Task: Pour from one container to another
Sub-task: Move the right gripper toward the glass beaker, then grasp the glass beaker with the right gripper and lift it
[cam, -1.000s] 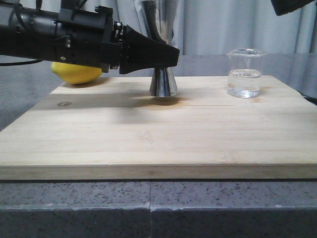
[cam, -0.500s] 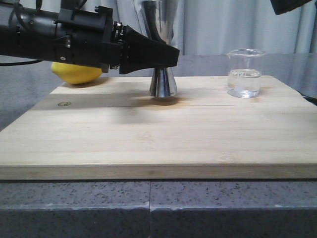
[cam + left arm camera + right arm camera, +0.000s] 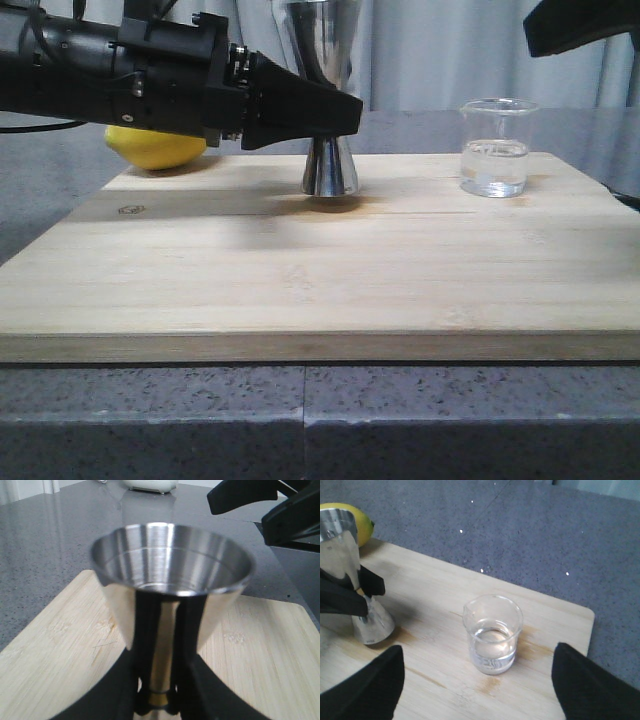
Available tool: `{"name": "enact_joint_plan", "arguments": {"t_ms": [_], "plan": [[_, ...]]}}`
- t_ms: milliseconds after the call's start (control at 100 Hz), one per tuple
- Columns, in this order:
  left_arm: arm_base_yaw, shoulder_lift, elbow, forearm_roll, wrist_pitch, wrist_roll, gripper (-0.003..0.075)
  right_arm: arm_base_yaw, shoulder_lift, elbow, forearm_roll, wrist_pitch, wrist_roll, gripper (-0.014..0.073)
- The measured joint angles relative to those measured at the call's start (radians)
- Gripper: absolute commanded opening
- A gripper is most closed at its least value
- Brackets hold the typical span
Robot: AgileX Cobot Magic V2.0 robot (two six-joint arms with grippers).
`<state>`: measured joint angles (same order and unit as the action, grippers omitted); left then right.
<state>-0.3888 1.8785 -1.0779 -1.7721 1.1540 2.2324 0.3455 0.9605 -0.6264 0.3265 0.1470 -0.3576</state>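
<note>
The steel jigger (image 3: 330, 172) stands upright on the bamboo board (image 3: 300, 290), towards the back centre. My left gripper (image 3: 345, 112) comes in from the left and is shut on its narrow waist. In the left wrist view both black fingers (image 3: 145, 630) press the stem just above the gold band (image 3: 160, 698), below the empty upper cup (image 3: 170, 555). The glass beaker (image 3: 493, 148), part full of clear liquid, stands at the back right. My right gripper (image 3: 477, 649) hangs open up and to the right of the beaker (image 3: 492, 630), its fingers wide apart, still short of it and not touching it.
A yellow lemon (image 3: 155, 148) lies at the board's back left corner, behind my left arm. Grey speckled countertop (image 3: 450, 420) surrounds the board. The board's right edge (image 3: 592, 615) runs close to the beaker.
The right gripper has dropped lower and moved left at the top right of the front view. The left gripper and the jigger have stayed put.
</note>
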Motion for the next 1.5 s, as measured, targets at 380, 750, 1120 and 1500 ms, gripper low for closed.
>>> {"name": "enact_joint_plan", "arguments": {"t_ms": [380, 750, 1120, 1500], "plan": [[0.0, 0.0, 0.0, 0.0, 0.0, 0.0, 0.0094, 0.038, 0.0, 0.148, -0.179, -0.347, 0.224, 0.0561], [0.0, 0.0, 0.0, 0.0, 0.0, 0.0, 0.0094, 0.04, 0.094, 0.238, -0.253, -0.588, 0.227, 0.0561], [0.0, 0.0, -0.001, 0.0, 0.0, 0.0, 0.0094, 0.042, 0.285, 0.24, -0.259, -0.767, 0.227, 0.0561], [0.0, 0.0, -0.001, 0.0, 0.0, 0.0, 0.0094, 0.043, 0.412, 0.24, -0.261, -0.904, 0.273, 0.0561]]}}
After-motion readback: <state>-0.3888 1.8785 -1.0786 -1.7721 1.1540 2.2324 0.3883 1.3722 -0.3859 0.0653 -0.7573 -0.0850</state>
